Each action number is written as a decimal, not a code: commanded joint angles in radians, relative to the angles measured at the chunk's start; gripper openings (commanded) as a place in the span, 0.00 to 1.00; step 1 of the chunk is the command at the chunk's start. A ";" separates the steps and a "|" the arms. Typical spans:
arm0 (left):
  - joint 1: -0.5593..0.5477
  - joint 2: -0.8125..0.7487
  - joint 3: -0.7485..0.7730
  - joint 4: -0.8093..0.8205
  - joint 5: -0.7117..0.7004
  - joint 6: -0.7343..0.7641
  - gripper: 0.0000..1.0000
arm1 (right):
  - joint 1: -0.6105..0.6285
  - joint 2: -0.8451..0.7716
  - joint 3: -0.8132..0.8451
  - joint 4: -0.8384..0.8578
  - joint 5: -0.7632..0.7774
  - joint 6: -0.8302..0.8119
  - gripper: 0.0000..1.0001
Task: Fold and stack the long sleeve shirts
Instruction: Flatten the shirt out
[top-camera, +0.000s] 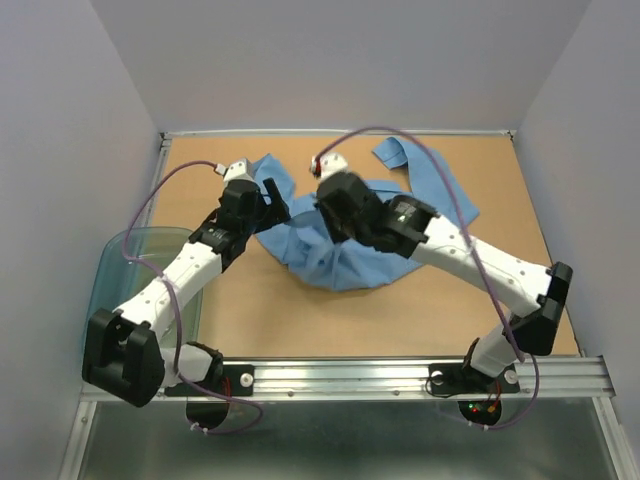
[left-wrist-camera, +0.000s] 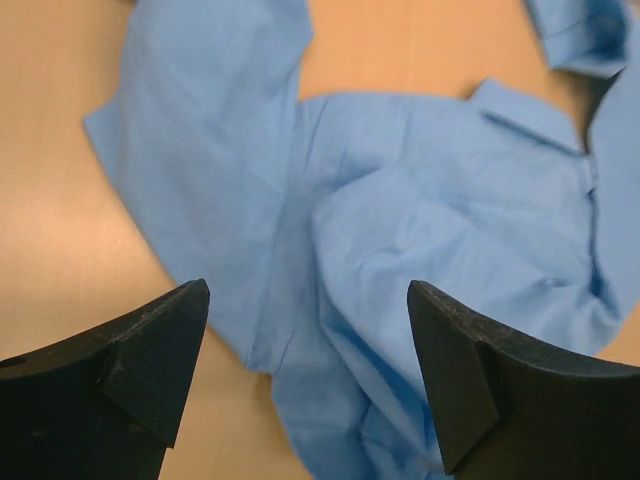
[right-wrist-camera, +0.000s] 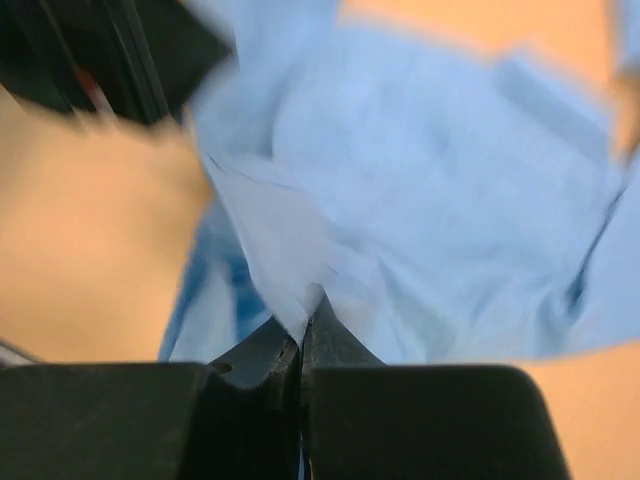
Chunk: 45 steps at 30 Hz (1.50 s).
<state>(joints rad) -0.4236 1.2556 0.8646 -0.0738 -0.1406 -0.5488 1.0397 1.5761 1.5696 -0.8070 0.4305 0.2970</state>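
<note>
**Step in hand (judged):** taking hold of the garment so it can be spread flat for folding. No fold has been made.

**Condition**
- The shirt (top-camera: 335, 262) lies crumpled on the bench (top-camera: 470, 300).
- The right fingers (right-wrist-camera: 340, 350) are pressed together, with a raised peak of cloth pinched at their tips. The rest of the garment spreads ahead of them and to their right.
- The left fingers (left-wrist-camera: 150, 360) stand wide apart and hold nothing. They are above the cloth. A rumpled ridge lies between and ahead of them, and a flatter panel runs ahead past the left-hand finger to bare bench.

**Procedure (recommended)**
1. Check that the right pinch holds a single layer. The wrist view is blurred, so the layer count cannot be told.
2. Lower the left fingers onto a true edge or seam, not the mid-panel ridge.
3. Close fully before any pull.
4. Draw the two holds apart low over the bench until the panel lies smooth.

**Caution:** a grip on bunched layers is likely to drag the whole heap instead of opening it.
</note>
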 joint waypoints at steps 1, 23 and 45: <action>0.003 -0.103 0.147 -0.037 -0.057 0.050 0.92 | -0.009 -0.015 0.486 -0.064 0.206 -0.228 0.01; 0.006 -0.325 0.067 -0.115 0.001 0.118 0.91 | -0.175 0.023 0.163 -0.087 -0.148 -0.026 0.87; -0.012 0.232 0.176 -0.008 0.203 0.056 0.94 | -0.799 0.419 0.130 0.276 -0.636 -0.153 0.72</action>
<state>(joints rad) -0.4240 1.4551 1.0481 -0.1452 0.0299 -0.4435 0.2481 1.9182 1.5726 -0.6300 -0.0910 0.2176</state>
